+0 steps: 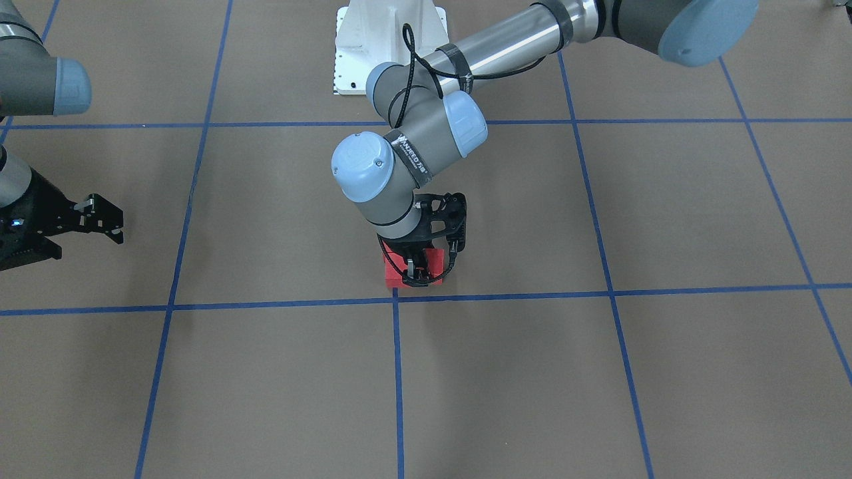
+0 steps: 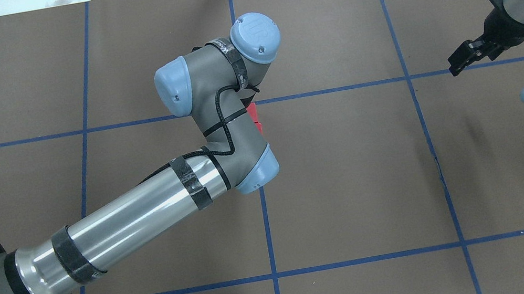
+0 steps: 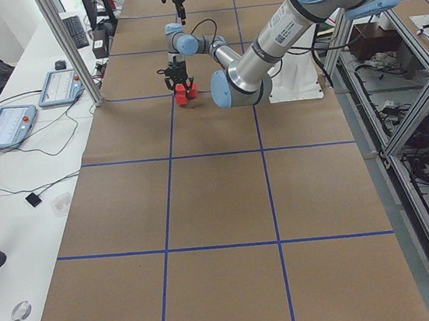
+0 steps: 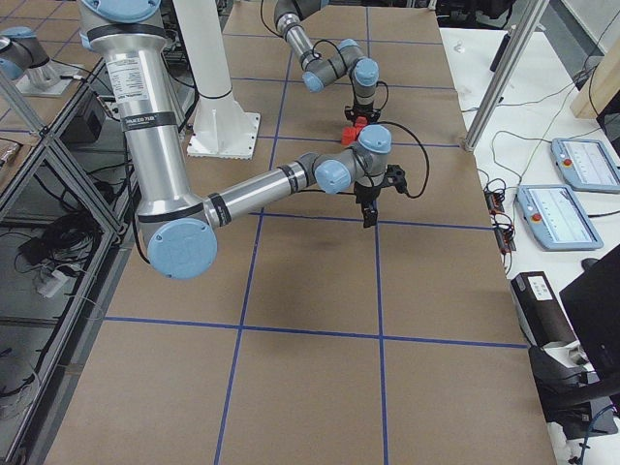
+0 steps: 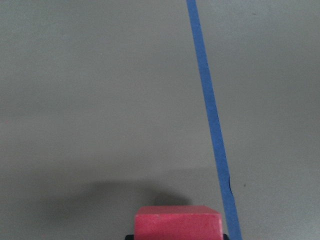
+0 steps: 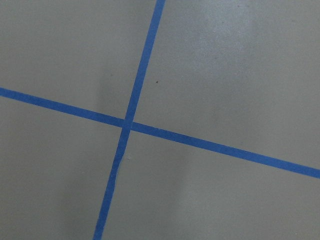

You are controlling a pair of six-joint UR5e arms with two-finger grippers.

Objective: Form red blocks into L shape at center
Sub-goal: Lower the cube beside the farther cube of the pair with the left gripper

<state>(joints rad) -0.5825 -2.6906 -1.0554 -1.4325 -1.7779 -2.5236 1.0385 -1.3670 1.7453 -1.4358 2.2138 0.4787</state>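
Even, fairly bright light falls from overhead. Glare streaks the left arm's steel tube (image 2: 134, 211). Shadows on the brown paper (image 1: 699, 213) are faint and soft-edged. In the slightly blurred left wrist view, a darker shadow spreads beyond the red block (image 5: 177, 222).

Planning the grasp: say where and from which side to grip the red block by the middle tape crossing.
Grip the red block on two opposite side faces, coming straight down from above: it is a plain cube lying flat, with no handle or favoured edge.
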